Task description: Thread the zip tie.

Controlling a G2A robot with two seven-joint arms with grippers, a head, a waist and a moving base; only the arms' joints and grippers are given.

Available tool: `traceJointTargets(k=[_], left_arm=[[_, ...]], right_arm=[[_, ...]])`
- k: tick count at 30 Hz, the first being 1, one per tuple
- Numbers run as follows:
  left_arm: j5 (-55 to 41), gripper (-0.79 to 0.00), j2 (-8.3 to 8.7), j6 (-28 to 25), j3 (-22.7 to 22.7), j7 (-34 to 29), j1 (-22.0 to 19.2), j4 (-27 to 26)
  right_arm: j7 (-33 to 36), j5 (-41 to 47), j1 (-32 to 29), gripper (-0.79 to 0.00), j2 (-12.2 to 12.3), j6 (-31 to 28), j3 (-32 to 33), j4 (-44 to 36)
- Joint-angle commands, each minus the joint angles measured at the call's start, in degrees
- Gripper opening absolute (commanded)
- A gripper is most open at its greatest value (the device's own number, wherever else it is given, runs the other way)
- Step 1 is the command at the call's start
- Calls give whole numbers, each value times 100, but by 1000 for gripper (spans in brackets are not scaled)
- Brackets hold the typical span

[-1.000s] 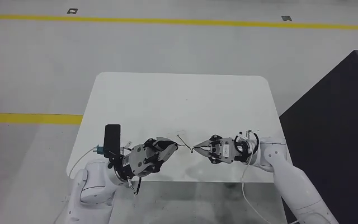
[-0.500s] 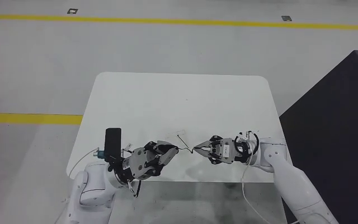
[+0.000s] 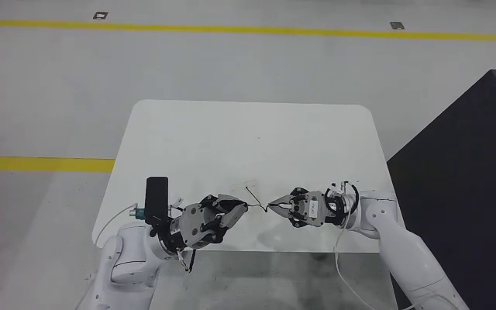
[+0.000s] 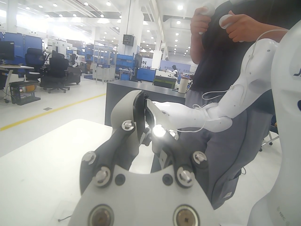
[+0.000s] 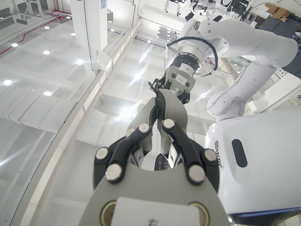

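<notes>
The thin black plastic zip tie (image 5: 153,86) spans the air above the white desk (image 3: 248,139), pinched at either end by the left gripper (image 3: 237,206) and right gripper (image 3: 277,207). A slight misalignment could buckle the strap beside its slot.

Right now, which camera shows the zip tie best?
The right wrist view: the zip tie sticks out past the tips of the right gripper, close up. The top view shows it as just a thin dark line. In the left wrist view, the shut fingers of the left gripper cover it.
</notes>
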Motion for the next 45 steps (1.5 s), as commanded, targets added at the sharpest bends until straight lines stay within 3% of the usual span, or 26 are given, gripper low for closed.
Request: traceJointTargets(k=[1,45], left_arm=[[25,-785,7,11,25,41,-11,5],[684,-785,259,-56,162,218,-58,-72]], right_arm=[[0,0,0,-785,0,0,0,0],[-48,18,-43,-785,-7,-111,-14,-39]])
